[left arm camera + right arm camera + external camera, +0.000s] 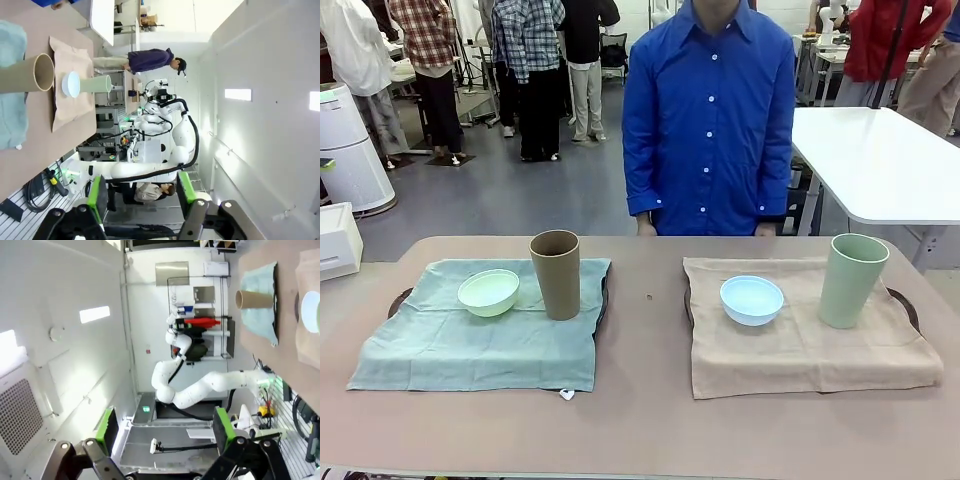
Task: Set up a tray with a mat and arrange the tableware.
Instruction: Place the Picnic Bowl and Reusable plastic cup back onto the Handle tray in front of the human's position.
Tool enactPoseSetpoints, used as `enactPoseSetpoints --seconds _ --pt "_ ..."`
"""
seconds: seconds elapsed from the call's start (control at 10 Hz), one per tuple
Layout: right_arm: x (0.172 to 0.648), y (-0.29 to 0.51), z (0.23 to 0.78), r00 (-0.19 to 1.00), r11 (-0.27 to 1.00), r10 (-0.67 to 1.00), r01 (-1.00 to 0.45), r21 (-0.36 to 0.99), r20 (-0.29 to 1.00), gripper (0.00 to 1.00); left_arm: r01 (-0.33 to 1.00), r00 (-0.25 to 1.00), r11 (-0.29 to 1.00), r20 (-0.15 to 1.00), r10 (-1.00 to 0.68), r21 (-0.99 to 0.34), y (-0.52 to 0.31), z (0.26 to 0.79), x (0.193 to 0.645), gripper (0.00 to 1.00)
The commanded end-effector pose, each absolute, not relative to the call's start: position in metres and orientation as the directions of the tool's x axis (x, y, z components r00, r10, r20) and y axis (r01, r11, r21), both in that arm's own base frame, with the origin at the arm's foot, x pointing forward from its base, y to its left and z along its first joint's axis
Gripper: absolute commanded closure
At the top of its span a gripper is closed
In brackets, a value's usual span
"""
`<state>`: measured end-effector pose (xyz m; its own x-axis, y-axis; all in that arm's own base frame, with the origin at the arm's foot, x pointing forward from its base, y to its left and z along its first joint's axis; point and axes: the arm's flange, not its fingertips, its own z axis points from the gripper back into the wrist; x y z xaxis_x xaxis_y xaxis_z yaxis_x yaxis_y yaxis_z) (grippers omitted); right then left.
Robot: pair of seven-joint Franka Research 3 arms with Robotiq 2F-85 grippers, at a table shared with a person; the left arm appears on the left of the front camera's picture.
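A bare strip of desk [645,350] runs down the frame's middle between the two mats. At left, the brown cup [556,273] stands beside the mint bowl [488,292]; at right, a gap separates the blue bowl [752,299] and green cup [851,279].

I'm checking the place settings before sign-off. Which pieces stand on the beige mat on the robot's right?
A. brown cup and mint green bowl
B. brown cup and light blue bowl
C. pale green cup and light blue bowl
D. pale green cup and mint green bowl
C: in the front view the pale green cup and the light blue bowl stand on the beige mat; the brown cup stands on the teal mat.
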<state>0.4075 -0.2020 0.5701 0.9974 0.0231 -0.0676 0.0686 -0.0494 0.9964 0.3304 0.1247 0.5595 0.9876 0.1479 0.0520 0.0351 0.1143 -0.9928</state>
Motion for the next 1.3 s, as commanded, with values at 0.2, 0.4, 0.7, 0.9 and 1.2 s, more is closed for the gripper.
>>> enactPoseSetpoints --seconds 0.2,0.4,0.7,0.9,1.2 --pt "0.407 -0.202 0.57 0.997 -0.049 0.023 0.069 0.996 -0.068 0.0 0.068 0.989 0.088 0.079 0.128 -0.994 0.128 0.569 0.331 0.26" --pt "0.395 -0.195 0.574 0.996 -0.014 0.042 0.076 0.997 -0.076 0.0 0.068 0.989 0.088 0.079 0.128 -0.994 0.128 0.569 0.331 0.26" --pt "0.392 -0.189 0.563 0.997 0.228 -0.019 0.077 0.971 -0.075 0.0 0.068 0.989 0.088 0.079 0.128 -0.994 0.128 0.569 0.331 0.26" --pt "0.398 -0.201 0.567 0.997 0.086 -0.014 0.077 0.993 -0.077 0.0 0.068 0.989 0.088 0.079 0.128 -0.994 0.128 0.569 0.331 0.26" --pt "0.398 -0.201 0.567 0.997 0.086 -0.014 0.077 0.993 -0.077 0.0 0.068 0.989 0.088 0.079 0.128 -0.994 0.128 0.569 0.331 0.26"
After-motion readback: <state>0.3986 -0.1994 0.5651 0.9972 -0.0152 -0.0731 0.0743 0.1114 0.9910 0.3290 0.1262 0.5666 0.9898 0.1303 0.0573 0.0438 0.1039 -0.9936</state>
